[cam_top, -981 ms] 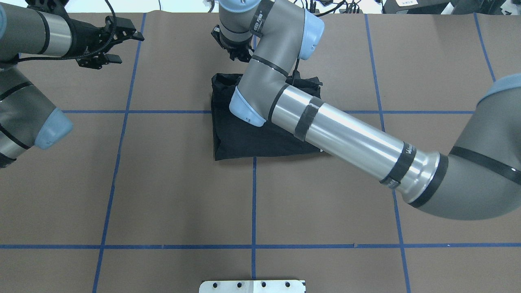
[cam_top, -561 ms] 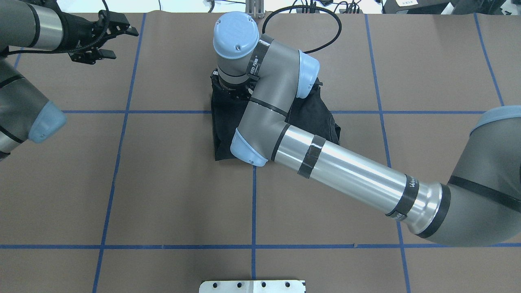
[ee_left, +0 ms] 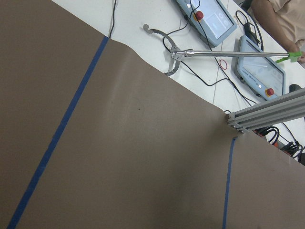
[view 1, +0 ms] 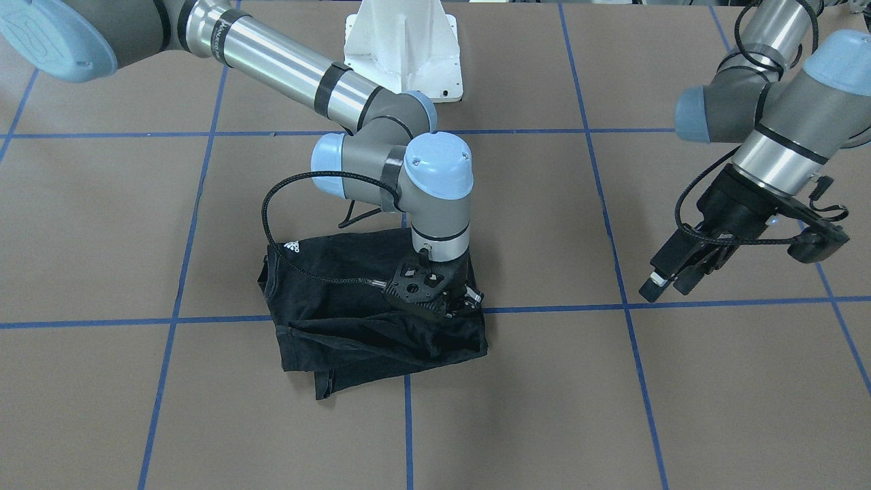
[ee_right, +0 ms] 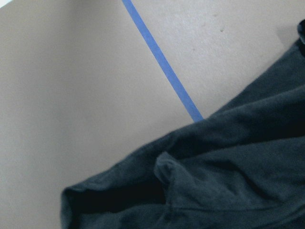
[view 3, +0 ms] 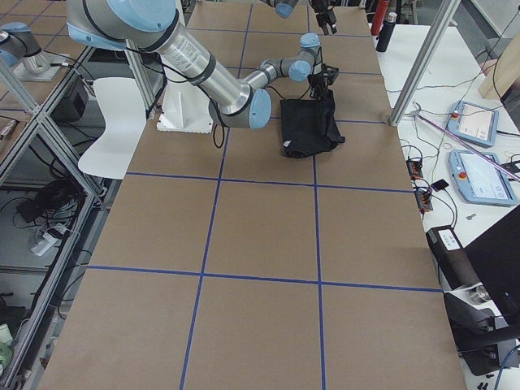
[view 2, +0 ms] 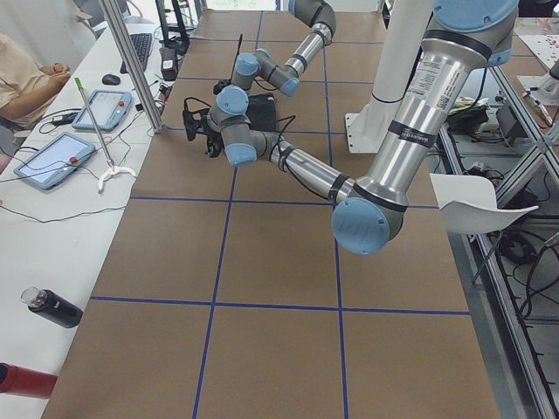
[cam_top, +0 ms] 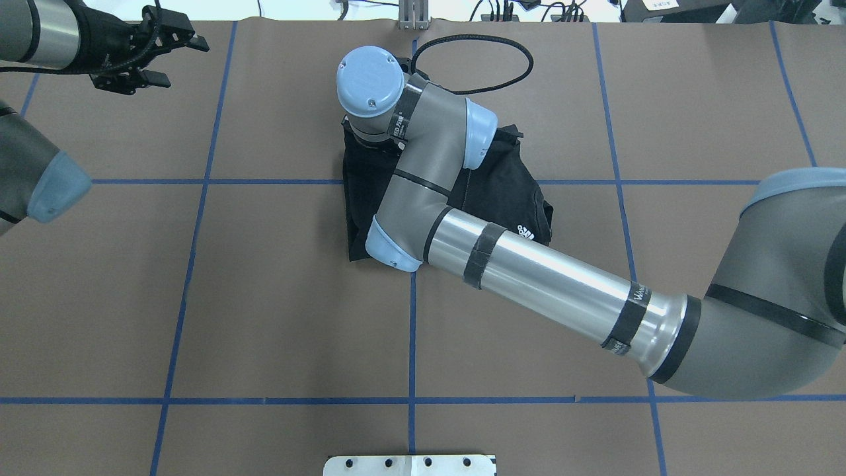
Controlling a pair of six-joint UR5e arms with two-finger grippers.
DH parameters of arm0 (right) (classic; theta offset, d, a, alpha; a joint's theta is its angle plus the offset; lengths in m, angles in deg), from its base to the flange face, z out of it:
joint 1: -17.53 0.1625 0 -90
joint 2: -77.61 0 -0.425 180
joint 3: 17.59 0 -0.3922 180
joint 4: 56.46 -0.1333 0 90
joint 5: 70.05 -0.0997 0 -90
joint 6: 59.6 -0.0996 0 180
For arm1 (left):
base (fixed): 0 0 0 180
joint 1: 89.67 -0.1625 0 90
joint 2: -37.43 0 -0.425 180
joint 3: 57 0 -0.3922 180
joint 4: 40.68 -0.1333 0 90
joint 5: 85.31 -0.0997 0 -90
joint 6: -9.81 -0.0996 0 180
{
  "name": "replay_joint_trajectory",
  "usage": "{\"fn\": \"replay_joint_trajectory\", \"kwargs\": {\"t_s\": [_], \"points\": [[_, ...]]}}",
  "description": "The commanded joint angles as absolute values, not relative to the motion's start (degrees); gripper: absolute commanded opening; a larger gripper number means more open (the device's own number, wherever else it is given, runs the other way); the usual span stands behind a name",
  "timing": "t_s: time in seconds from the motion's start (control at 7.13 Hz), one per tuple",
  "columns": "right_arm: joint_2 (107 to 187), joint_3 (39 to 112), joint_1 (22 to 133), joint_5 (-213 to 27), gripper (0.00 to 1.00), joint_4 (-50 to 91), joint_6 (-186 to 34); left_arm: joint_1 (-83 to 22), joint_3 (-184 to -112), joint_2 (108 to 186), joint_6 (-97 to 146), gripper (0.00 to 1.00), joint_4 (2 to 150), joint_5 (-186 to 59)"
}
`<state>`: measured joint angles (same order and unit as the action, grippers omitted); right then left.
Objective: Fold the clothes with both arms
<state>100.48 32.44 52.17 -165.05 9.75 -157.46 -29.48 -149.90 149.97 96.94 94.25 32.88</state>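
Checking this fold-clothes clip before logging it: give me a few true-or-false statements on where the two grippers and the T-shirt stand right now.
1. The right gripper is down at the black T-shirt. True.
2. The left gripper holds a sleeve. False: it hangs open over bare table, apart from the T-shirt.
3. The T-shirt lies spread out flat. False: it is folded into a compact bundle.
4. A white logo shows on the T-shirt. True.

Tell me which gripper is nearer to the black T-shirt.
Right. The right gripper is down on the black T-shirt, at the edge farthest from the robot's base. The left gripper hangs above the bare table, well off to the shirt's side and apart from it.
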Motion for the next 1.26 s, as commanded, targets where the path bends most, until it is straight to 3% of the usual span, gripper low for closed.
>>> {"fn": "replay_joint_trajectory", "kwargs": {"t_s": [0.0, 0.14, 0.42, 0.56, 0.7, 0.84, 1.12], "points": [[96.35, 22.88, 52.77, -157.80, 0.00, 0.25, -163.73, -29.38, -150.33, 149.40, 96.82, 0.98, 94.06, 32.90], [94.76, 19.36, 53.47, -156.63, 0.00, -2.56, -164.54, -29.38, -151.03, 148.79, 96.82, 0.98, 93.97, 32.90], [91.59, 19.49, 57.85, -159.75, 0.00, -2.41, -168.76, -29.38, -151.92, 148.17, 96.82, 0.98, 93.97, 32.90], [94.71, 24.72, 61.53, -169.44, 0.00, 0.72, -163.72, -29.46, -151.92, 148.26, 96.82, 0.98, 93.97, 32.90], [103.71, 39.13, 61.82, -171.71, 0.00, 11.63, -155.75, -29.38, -151.92, 148.17, 96.82, 0.98, 93.97, 32.90], [107.97, 47.63, 61.57, -172.26, 0.00, 18.61, -153.06, -29.46, -151.83, 148.17, 96.82, 0.98, 93.97, 32.90], [113.79, 53.74, 61.39, -176.72, 0.00, 20.35, -152.77, -29.46, -151.92, 148.26, 96.82, 0.98, 93.97, 32.73]]}}
